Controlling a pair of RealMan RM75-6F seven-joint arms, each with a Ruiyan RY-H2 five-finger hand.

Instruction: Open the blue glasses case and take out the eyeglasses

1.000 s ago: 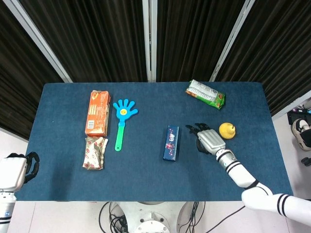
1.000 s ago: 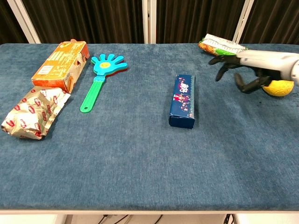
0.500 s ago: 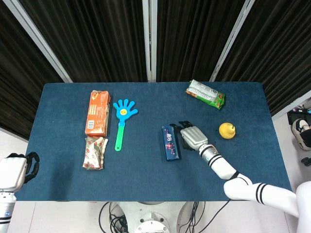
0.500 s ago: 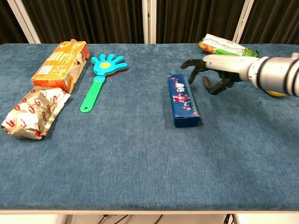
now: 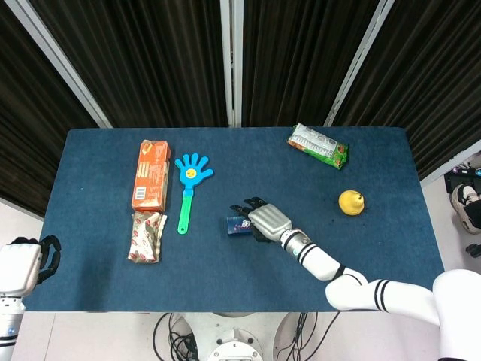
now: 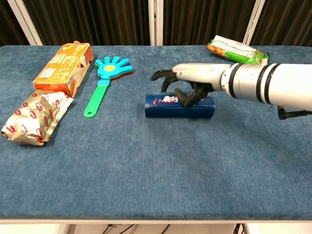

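Observation:
The blue glasses case (image 5: 237, 224) (image 6: 168, 106) lies closed and crosswise near the middle of the table. My right hand (image 5: 267, 220) (image 6: 195, 77) is on top of its right half. The fingers are spread and bent down over the lid, touching it, and they hide part of the case in the head view. No eyeglasses are visible. My left hand (image 5: 24, 267) hangs off the table's front left corner, holding nothing; the chest view does not show it.
On the left are an orange box (image 5: 151, 174), a crumpled foil packet (image 5: 146, 237) and a blue hand-shaped clapper with a green handle (image 5: 188, 189). A green snack packet (image 5: 318, 145) lies at the back right, a yellow lemon (image 5: 351, 202) to the right.
My right hand swept left from beside the lemon onto the case. The case turned from lengthwise to crosswise and slid left. The left hand stayed put.

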